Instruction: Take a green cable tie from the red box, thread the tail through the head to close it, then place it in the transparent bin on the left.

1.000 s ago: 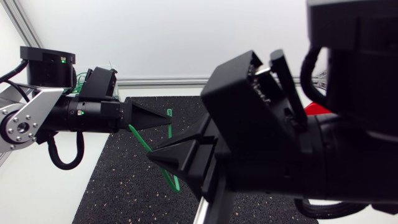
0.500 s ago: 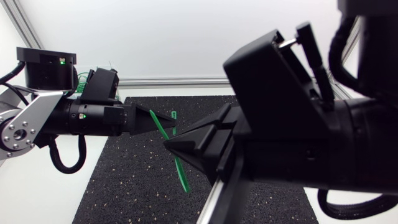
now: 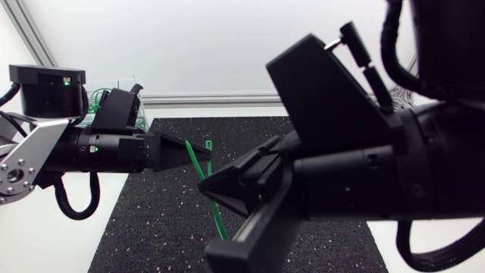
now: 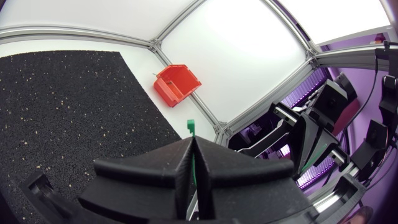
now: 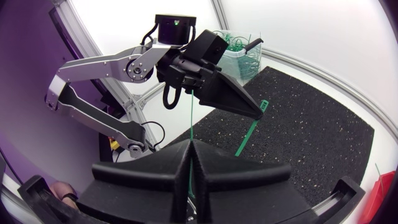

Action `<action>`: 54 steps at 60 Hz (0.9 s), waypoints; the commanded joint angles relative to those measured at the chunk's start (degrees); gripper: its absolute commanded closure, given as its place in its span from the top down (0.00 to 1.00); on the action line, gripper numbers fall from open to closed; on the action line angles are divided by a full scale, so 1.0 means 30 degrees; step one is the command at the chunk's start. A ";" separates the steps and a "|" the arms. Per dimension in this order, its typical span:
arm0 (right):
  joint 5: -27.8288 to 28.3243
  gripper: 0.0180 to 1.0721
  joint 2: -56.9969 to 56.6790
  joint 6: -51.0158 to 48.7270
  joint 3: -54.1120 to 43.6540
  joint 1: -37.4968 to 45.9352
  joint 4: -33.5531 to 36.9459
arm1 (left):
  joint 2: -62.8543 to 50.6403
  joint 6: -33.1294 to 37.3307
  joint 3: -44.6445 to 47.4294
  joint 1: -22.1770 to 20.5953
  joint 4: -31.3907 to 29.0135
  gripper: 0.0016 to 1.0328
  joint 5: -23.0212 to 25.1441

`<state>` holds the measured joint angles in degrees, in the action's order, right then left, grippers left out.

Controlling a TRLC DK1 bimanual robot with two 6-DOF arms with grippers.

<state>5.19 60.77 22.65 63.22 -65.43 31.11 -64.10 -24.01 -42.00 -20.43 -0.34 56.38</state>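
The head camera looks down on the black mat (image 3: 167,220), both wrist cameras face each other across and above it, and all three share it.

Left claw (image 3: 198,151) and right claw (image 3: 204,190) raised mid-air, tips near, fingers apparently pressed together

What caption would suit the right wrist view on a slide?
Left gripper and right gripper both pinch a green cable tie over the black mat.
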 commanded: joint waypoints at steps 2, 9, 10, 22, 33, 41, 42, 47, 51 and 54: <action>0.0350 0.05 0.0279 0.1413 0.0606 0.0335 0.0176 | 0.0652 -0.0317 0.0581 -0.0135 0.0523 0.03 -0.0131; 0.0438 0.05 0.0660 0.1941 0.1016 0.0423 0.0293 | 0.0975 -0.1255 0.1021 -0.0135 0.1988 0.03 -0.0190; 0.0438 0.05 0.0660 0.2204 0.1016 0.0481 0.0264 | 0.1033 -0.1460 0.1109 -0.0164 0.2281 0.03 -0.0190; 0.1522 0.05 0.0572 0.4841 0.1573 0.1360 0.0205 | 0.1531 -0.2309 0.1490 -0.0604 0.3365 0.03 -0.0600; 0.2020 0.05 0.0719 0.6247 0.2188 0.1478 0.0352 | 0.2322 -0.3657 0.2017 -0.0838 0.5064 0.03 -0.0864; 0.3543 0.05 0.1305 0.7829 0.2598 0.1624 0.0879 | 0.2703 -0.3979 0.2369 -0.1014 0.5650 0.03 -0.1215; 0.3748 0.05 0.1393 0.8093 0.2627 0.1653 0.0908 | 0.2732 -0.4067 0.2427 -0.1014 0.5767 0.03 -0.1215; 0.5154 0.05 0.1744 0.9206 0.2920 0.2239 0.1201 | 0.2879 -0.4360 0.2691 -0.1014 0.6295 0.03 -0.1215; 0.5945 0.05 0.1920 1.0085 0.3096 0.2444 0.1201 | 0.2967 -0.4712 0.2925 -0.1014 0.6822 0.03 -0.1244; 0.6180 0.05 0.2125 1.0290 0.3331 0.2532 0.1318 | 0.3025 -0.4741 0.3013 -0.1014 0.6910 0.03 -0.1244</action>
<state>22.48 65.84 49.39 71.18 -58.50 34.28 -56.01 -36.07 -34.89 -23.07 18.96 52.53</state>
